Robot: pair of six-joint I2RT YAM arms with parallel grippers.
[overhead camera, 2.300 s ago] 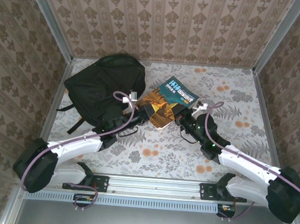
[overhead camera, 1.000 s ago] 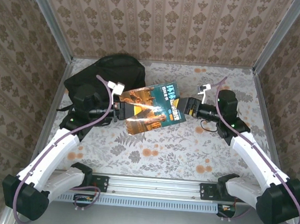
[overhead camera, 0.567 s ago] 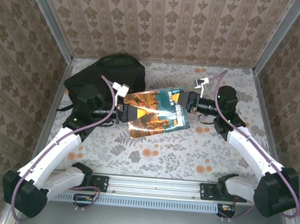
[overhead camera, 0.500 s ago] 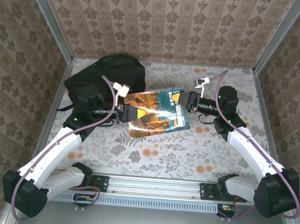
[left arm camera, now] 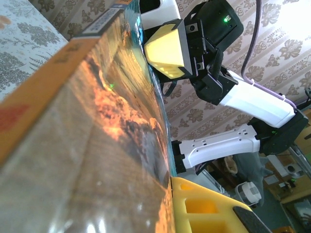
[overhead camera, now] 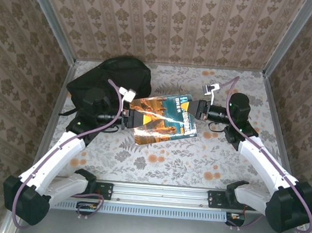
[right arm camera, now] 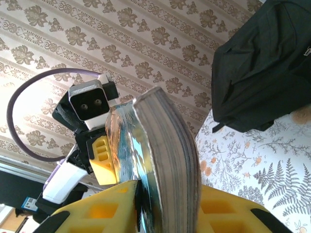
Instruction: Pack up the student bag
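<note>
Book (overhead camera: pixel 164 120) cover: white Chinese characters on a teal band at its right end, too small to read; rest of the cover is an orange-brown landscape photo; left wrist view shows a label strip at the far end of the spine, not legible; worktop (overhead camera: pixel 228 154) has a white covering printed with grey ferns and orange flowers; beige damask wallpaper (overhead camera: pixel 174 26) on all three walls, aluminium posts (overhead camera: pixel 53 19) at the far corners, metal rail (overhead camera: pixel 161 192) along the near edge; student bag (overhead camera: pixel 112 83) is black soft fabric with a rounded top, lying flat at the far-left corner of the worktop, straps trailing toward the left edge; whether its zip is open I cannot tell; left gripper (overhead camera: pixel 131 117) is clamped on the book's left edge; right gripper (overhead camera: pixel 198 110) is part open around the right edge, yellow pads (right arm camera: pixel 223 208) beside both faces by the page block; book hangs between the two above mid-worktop, just right of the bag, not touching it.
</note>
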